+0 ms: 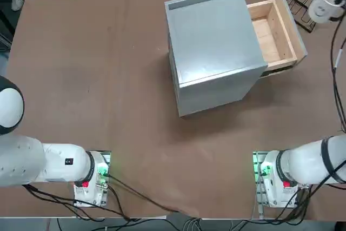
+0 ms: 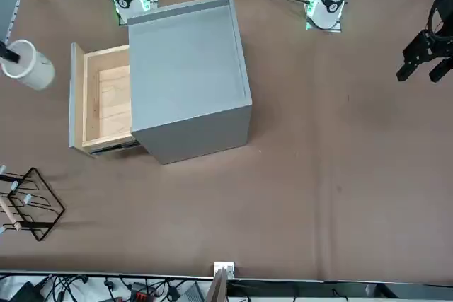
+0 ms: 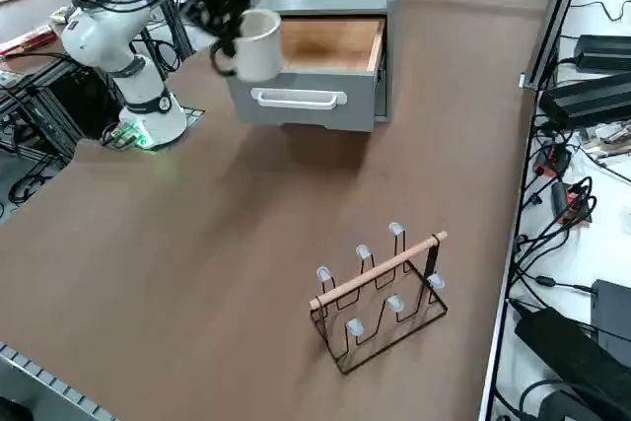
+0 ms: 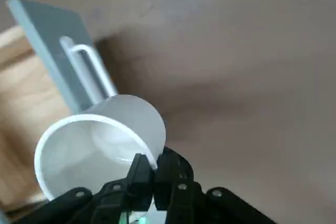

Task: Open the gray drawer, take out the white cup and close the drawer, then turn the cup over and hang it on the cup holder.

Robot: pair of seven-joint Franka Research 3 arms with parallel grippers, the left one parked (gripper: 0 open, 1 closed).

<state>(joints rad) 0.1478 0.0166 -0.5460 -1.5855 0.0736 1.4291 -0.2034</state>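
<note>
White ceramic shows first: the cup hangs in the air, its wall pinched at the rim between the closed fingers of the right end effector. In the right side view the end effector is up beside the front of the open gray drawer, with the cup near the drawer's white handle in that picture. The wrist view looks into the cup's open mouth, which is tilted, and the drawer's looped handle stands out beyond the cup. The drawer is pulled out of the gray metal cabinet, showing its pale wooden tray; the front panel is gray. The cabinet sits on the brown counter, turned at an angle to the counter's edges. Well apart from the cabinet, the cup holder stands on the same counter: dark wire frame, a pale wooden bar along its top, and several pegs with whitish tips sticking out. Black cables run along the working arm. Past the counter's edge, a white surface carries black boxes and tangled leads.
</note>
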